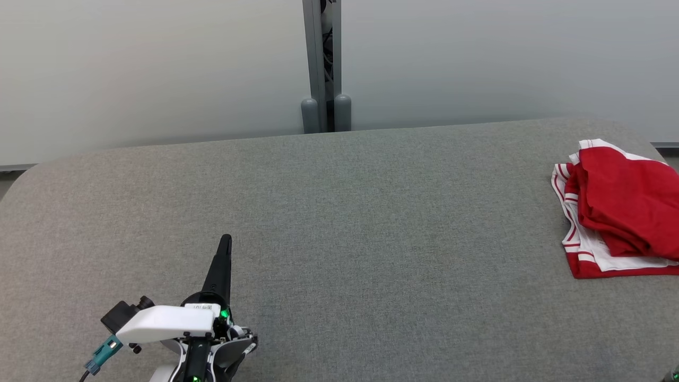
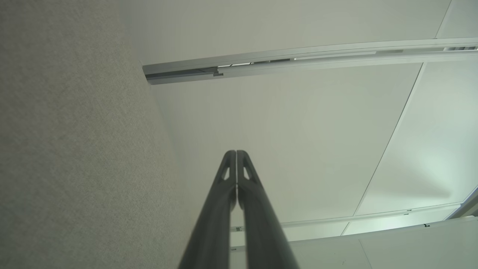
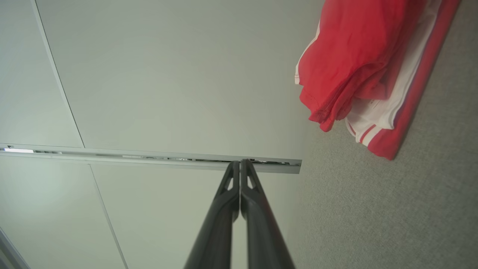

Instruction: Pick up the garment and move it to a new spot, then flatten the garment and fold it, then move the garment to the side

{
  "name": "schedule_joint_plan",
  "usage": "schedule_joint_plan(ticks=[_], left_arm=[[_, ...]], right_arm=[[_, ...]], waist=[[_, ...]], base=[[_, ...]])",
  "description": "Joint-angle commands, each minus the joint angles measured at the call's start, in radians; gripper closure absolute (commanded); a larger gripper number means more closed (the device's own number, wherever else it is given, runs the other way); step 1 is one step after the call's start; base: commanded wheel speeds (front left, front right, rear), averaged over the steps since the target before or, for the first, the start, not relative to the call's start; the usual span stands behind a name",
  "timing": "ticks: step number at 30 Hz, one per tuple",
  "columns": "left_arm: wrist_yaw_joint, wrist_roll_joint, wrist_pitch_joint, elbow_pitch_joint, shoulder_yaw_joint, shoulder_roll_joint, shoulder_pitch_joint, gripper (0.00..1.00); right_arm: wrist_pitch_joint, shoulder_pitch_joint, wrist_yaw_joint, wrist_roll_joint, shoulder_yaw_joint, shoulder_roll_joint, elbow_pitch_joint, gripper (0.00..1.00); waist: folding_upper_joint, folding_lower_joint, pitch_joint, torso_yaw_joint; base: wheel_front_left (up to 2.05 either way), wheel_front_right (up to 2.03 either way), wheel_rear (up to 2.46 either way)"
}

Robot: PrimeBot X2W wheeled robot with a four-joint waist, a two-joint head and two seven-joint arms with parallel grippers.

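The left gripper [image 1: 225,243] is seen at the lower left of the head view. Its two dark fingers are pressed together and nothing is held between them. It points up the frame over the bare grey table [image 1: 339,223]. The right gripper [image 3: 239,163], at the bottom middle of its wrist view, is closed in the same way and is also empty. Both seem to be parked away from the cloth.

The red and white garment [image 1: 618,207] lies in a loosely folded pile at the right edge of the head view, well apart from the left gripper. In the right wrist view it is at the upper right and is not touched. Its right part is cut off by the frame, so its full shape and the number of folds cannot be judged. Whether the work is starting or finished cannot be told.
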Motion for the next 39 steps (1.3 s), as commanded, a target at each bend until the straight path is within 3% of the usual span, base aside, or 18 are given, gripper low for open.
schedule_joint_plan(ticks=[1,39], left_arm=[[-0.007,0.001,0.002,-0.001,0.000,0.005,-0.019,1.00],[-0.007,0.001,0.002,0.000,0.000,0.005,-0.019,1.00]], right_arm=[[0.000,0.005,0.001,0.007,-0.001,-0.009,-0.004,1.00],[-0.003,0.007,0.001,0.009,0.003,-0.011,-0.004,1.00]], waist=[[-0.0001,0.0000,0.000,0.000],[-0.0001,0.0000,0.000,0.000]], base=[[0.00,0.00,0.00],[0.00,0.00,0.00]])
